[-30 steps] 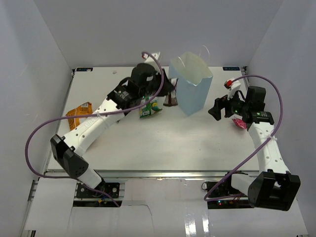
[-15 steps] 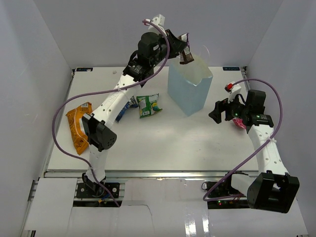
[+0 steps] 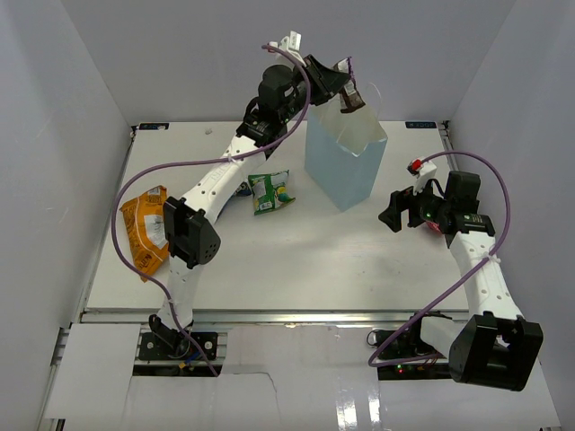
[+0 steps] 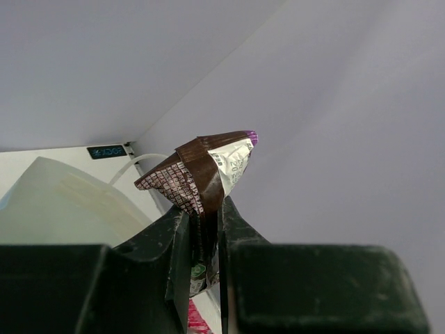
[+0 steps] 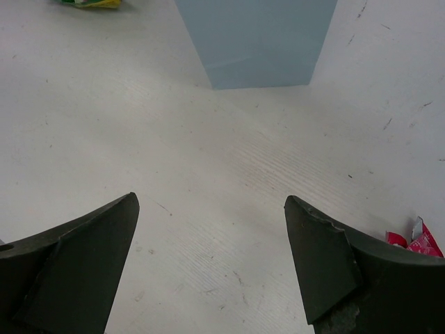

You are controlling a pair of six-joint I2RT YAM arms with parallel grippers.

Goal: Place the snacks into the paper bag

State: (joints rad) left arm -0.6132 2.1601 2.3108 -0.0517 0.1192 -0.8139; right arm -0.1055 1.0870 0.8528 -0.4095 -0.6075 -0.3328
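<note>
Clearly the big change is where the left gripper is. A second ago the left gripper (image 3: 342, 91) was already well above the table on the left of the paper bag (image 3: 346, 171). It has since swung up and across, so the dark brown bar (image 3: 351, 98) now hangs over the bag's open top.

The left wrist view confirms the hold. The jaws stand narrow, pinching the bar's lower end, with the rest of the wrapper poking up above them. The bag's pale rim sits below and to the left. Whether the bar is squarely over the opening or nearer its far edge is hard to judge from these angles, so a release here looks likely to land inside but is not certain to.

The right gripper (image 3: 393, 208) has barely shifted. It hovers low over the table (image 3: 296, 269) to the right of the bag, jaws wide and empty, with a red packet (image 3: 436, 224) just beside it.

Plenty is left to do (the orange chip bag (image 3: 144, 229) and the green-and-white packet (image 3: 269, 191) lie on the table, well clear of the bag).
</note>
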